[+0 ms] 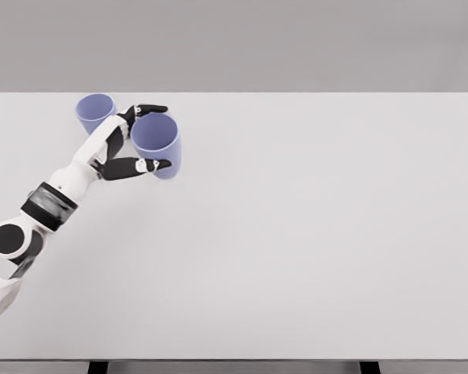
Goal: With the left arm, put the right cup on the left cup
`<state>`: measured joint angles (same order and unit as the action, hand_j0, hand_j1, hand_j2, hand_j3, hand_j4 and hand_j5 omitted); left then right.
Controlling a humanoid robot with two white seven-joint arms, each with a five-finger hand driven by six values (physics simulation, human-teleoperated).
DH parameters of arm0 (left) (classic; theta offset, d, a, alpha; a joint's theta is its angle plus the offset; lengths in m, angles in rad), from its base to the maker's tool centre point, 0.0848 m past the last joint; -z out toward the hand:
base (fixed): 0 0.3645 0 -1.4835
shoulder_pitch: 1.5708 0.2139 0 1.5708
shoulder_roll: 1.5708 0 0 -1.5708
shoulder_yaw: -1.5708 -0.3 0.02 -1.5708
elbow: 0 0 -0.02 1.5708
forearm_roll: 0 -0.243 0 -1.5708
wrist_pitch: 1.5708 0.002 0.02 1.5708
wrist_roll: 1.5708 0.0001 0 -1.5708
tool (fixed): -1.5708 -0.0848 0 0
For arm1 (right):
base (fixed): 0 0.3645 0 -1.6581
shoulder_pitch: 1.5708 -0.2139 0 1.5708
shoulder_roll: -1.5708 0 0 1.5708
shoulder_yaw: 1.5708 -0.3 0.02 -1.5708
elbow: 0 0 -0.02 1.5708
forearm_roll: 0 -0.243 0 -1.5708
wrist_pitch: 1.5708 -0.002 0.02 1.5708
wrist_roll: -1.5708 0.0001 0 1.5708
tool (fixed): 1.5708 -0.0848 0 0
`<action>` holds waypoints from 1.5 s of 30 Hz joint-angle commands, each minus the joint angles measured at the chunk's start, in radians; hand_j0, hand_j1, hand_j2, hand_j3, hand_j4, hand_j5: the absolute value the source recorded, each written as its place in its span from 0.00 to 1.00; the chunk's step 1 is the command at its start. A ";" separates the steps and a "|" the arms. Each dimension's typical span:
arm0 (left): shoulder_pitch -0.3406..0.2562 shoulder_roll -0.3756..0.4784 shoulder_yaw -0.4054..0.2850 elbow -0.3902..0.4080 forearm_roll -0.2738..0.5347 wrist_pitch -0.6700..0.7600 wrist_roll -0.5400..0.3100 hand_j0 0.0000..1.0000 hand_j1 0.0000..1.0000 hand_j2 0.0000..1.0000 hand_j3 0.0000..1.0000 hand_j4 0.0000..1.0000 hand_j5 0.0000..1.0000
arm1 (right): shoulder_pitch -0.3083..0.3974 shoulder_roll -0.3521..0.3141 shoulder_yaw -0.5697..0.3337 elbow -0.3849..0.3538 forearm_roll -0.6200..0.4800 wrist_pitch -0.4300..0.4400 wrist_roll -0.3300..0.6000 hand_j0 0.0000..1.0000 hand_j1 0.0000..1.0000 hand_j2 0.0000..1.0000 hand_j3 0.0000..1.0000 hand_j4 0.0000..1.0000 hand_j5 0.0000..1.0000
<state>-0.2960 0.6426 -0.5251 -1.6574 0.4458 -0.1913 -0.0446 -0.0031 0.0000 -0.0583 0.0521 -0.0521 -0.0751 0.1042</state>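
Note:
Two blue-violet cups are on the white table (296, 234) at the far left. The left cup (95, 111) stands upright near the back edge. The right cup (157, 142) is beside it and looks larger in the head view. My left hand (165, 137) is closed around the right cup from its left side. Its fingers (150, 109) reach behind the rim and the thumb (144, 165) presses the cup's front wall. I cannot tell whether the cup's base touches the table. The right arm is out of sight.
My left forearm (58, 191) runs from the lower left corner up to the cups. The table's back edge lies just behind the left cup.

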 commanded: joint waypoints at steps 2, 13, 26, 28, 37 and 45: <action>-0.005 0.022 0.001 0.001 0.031 0.004 0.000 0.74 0.74 0.74 0.74 0.74 0.74 | 0.000 0.000 0.000 0.000 0.000 0.000 0.000 1.00 1.00 1.00 1.00 1.00 1.00; -0.058 0.034 -0.001 0.010 0.054 0.036 0.000 0.74 0.74 0.74 0.74 0.74 0.74 | 0.000 0.000 0.000 0.000 0.000 0.000 0.000 1.00 1.00 1.00 1.00 1.00 1.00; -0.120 0.034 -0.001 0.057 0.080 0.072 0.000 0.74 0.74 0.74 0.74 0.74 0.74 | 0.000 0.000 0.000 0.000 0.000 0.000 0.000 1.00 1.00 1.00 1.00 1.00 1.00; -0.129 0.034 0.000 0.057 0.085 0.072 0.000 0.74 0.74 0.74 0.74 0.74 0.74 | 0.000 0.000 0.000 0.000 0.000 0.000 0.000 1.00 1.00 1.00 1.00 1.00 1.00; -0.172 0.038 -0.001 0.079 0.114 0.099 0.000 0.74 0.74 0.74 0.74 0.74 0.74 | 0.000 0.000 0.000 0.000 0.000 0.000 0.000 1.00 1.00 1.00 1.00 1.00 1.00; -0.216 0.040 -0.001 0.131 0.129 0.113 0.000 0.74 0.74 0.74 0.74 0.74 0.74 | 0.000 0.000 0.000 0.000 0.000 0.000 0.000 1.00 1.00 1.00 1.00 1.00 1.00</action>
<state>-0.5139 0.6803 -0.5260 -1.5337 0.5676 -0.0861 -0.0446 -0.0031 0.0000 -0.0583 0.0521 -0.0521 -0.0751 0.1043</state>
